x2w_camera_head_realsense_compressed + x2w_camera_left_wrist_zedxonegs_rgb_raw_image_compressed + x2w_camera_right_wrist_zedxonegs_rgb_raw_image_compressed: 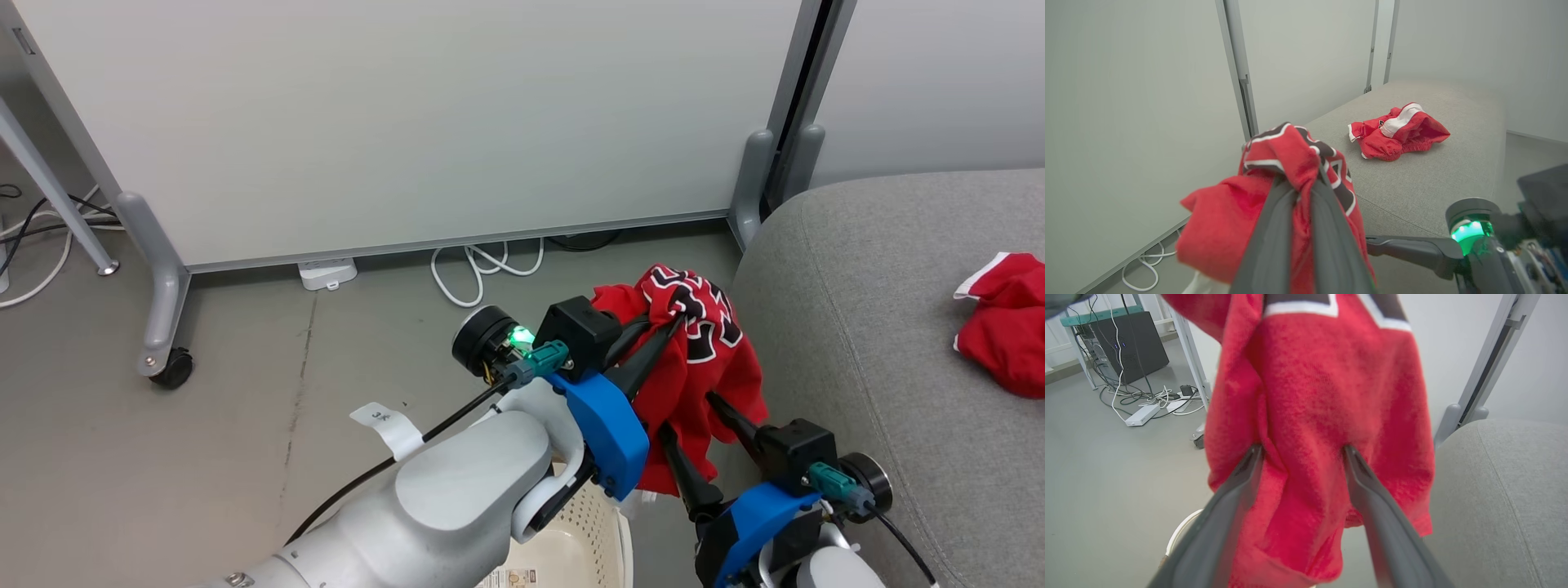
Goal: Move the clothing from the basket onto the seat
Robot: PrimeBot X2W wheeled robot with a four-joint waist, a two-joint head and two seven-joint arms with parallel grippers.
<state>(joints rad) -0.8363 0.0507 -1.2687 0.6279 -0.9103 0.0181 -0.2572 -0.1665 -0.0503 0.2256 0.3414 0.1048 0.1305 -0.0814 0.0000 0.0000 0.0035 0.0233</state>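
Head view: nearest you, the basket (575,531) sits under the left arm, its contents hidden. Above it, the left tool (665,327) is clamped on the lettered red garment (702,343), which hangs clear. The right tool (687,412) gapes wide against the cloth, gripping nothing. You are mid-carry: next, close the right tool on the cloth, then open the left one.

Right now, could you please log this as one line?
left gripper: shut on red lettered fabric garment; right gripper: open, touching it; grey fabric seat: holds red-and-white garment
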